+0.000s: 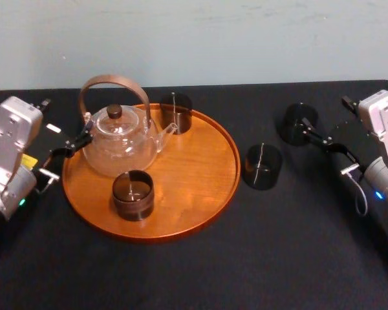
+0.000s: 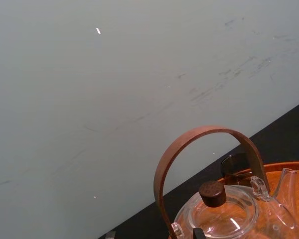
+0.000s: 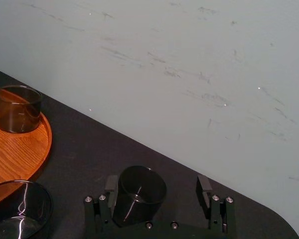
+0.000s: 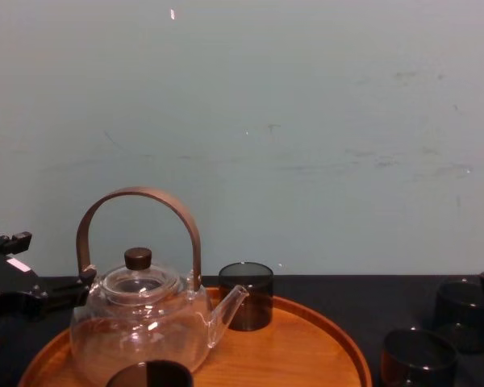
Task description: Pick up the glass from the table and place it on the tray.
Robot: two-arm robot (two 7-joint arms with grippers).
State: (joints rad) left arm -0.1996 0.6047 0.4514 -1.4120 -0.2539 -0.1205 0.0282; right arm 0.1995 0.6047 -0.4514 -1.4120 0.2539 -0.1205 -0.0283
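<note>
The round orange-brown tray [image 1: 207, 187] lies on the black table [image 1: 258, 258]. It carries a glass teapot [image 1: 119, 145] and two dark glasses [image 1: 176, 111] [image 1: 132, 194]. Two more dark glasses stand on the table to the tray's right, one near it [image 1: 262, 166] and one farther back [image 1: 297, 119]. My right gripper [image 1: 313, 132] is open near the far glass [image 3: 139, 191]. That glass sits close to one finger [image 3: 111, 191] and well apart from the other [image 3: 204, 189]. My left gripper [image 1: 74, 145] is open beside the teapot at the tray's left rim.
A pale wall [image 4: 306, 121] rises just behind the table's back edge. The teapot's tall brown hoop handle [image 1: 113, 84] stands above the tray. Bare black tabletop spreads in front of the tray and between the two arms.
</note>
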